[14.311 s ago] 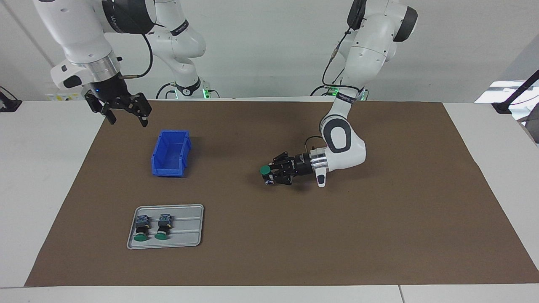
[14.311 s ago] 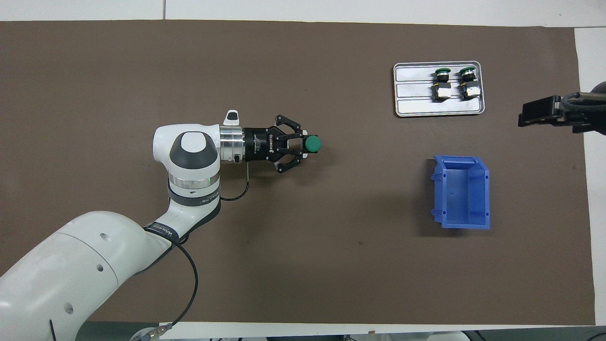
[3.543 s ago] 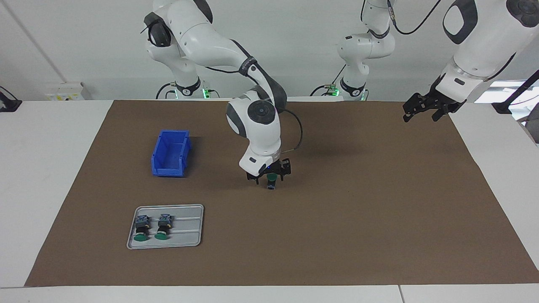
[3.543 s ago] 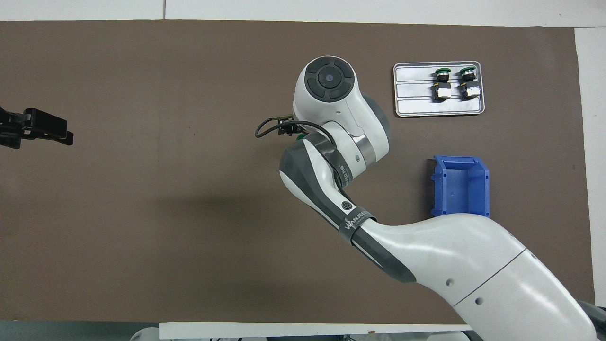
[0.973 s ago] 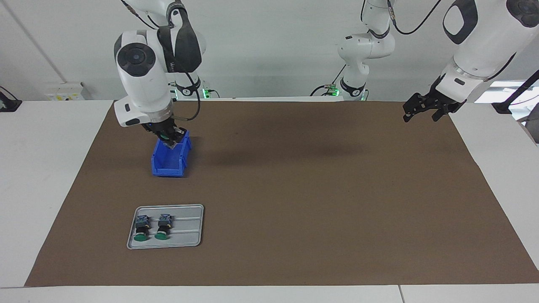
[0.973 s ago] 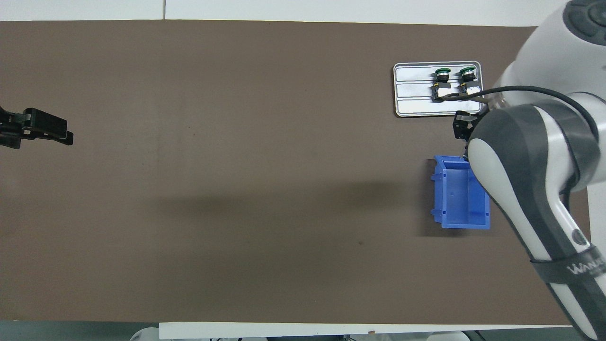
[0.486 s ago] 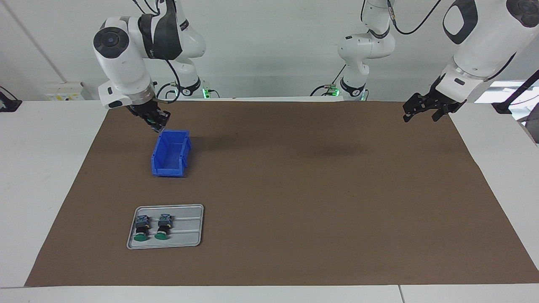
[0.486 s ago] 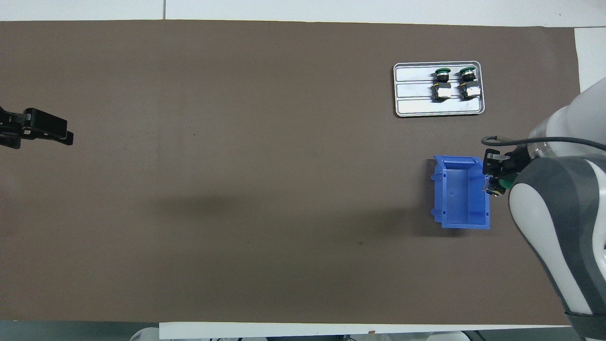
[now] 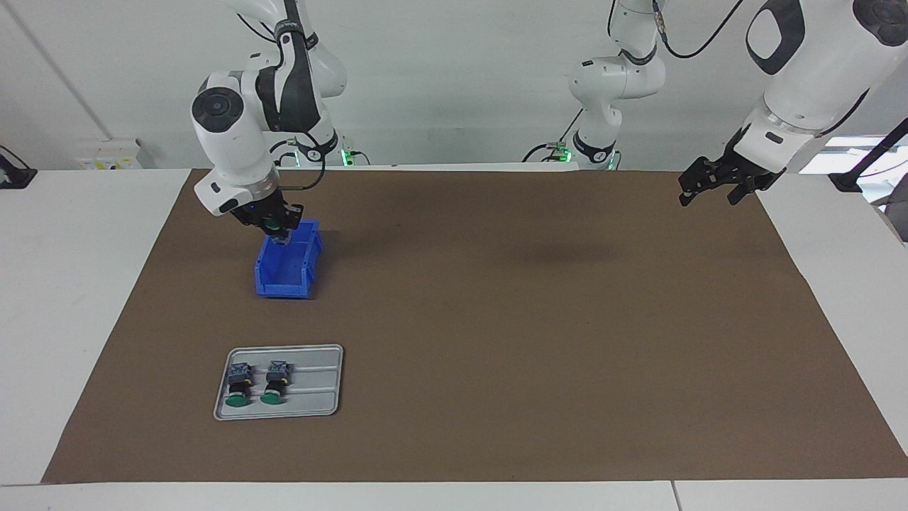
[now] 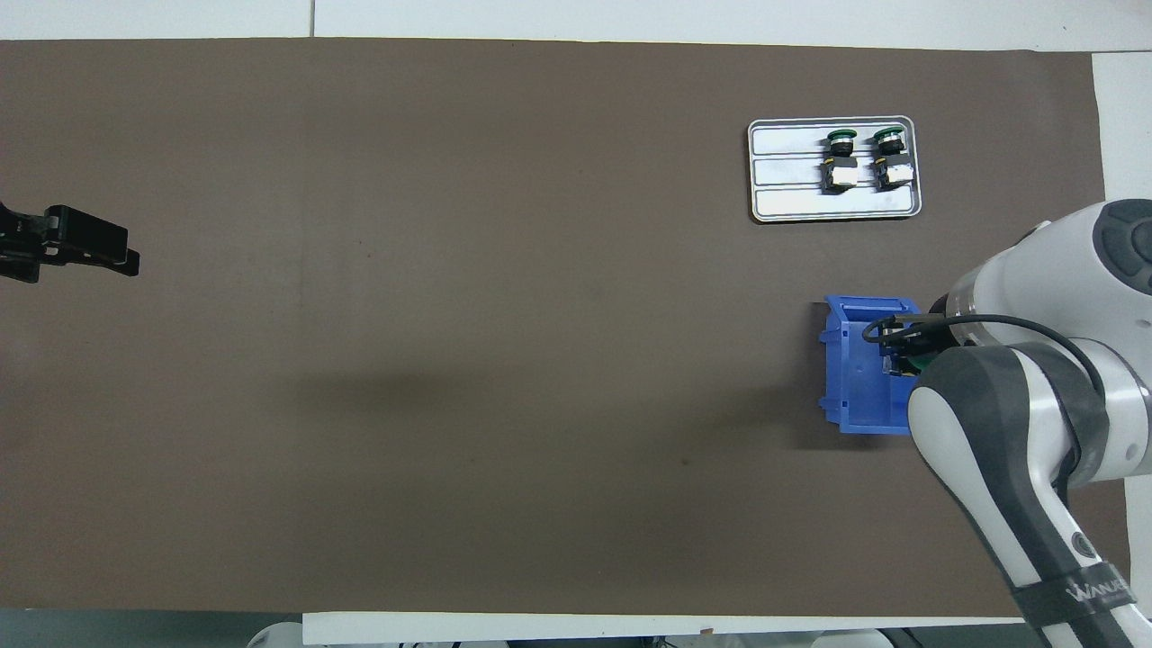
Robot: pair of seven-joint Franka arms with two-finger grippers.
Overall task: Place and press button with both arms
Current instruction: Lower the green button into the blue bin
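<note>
1. The white table (image 9: 71, 298) carries a brown mat (image 9: 496, 319) that covers most of its top.
2. The right arm (image 9: 234, 142) reaches down from its base to the blue bin, and in the overhead view its forearm hides the part of the bin toward that arm's end of the table.
3. The left arm (image 9: 801, 71) waits raised over the mat's edge at its own end of the table.
4. The blue bin (image 9: 291, 273) stands open-topped on the mat toward the right arm's end, nearer to the robots than the tray.
5. The grey tray (image 9: 319, 397) lies flat on the mat, farther from the robots than the bin, with two spare buttons (image 9: 255, 383) lying side by side in it, green caps pointing away from the robots.
6. The left gripper (image 9: 713, 188) hangs in the air over the mat's edge with its jaws spread and nothing between them.
7. The right gripper (image 9: 278, 228) is over the bin, just above its rim, with its jaws pinching the button.
8. The button (image 9: 272, 226) shows only as a bit of green cap between the right gripper's fingers, held above the bin's inside and not resting in it.
</note>
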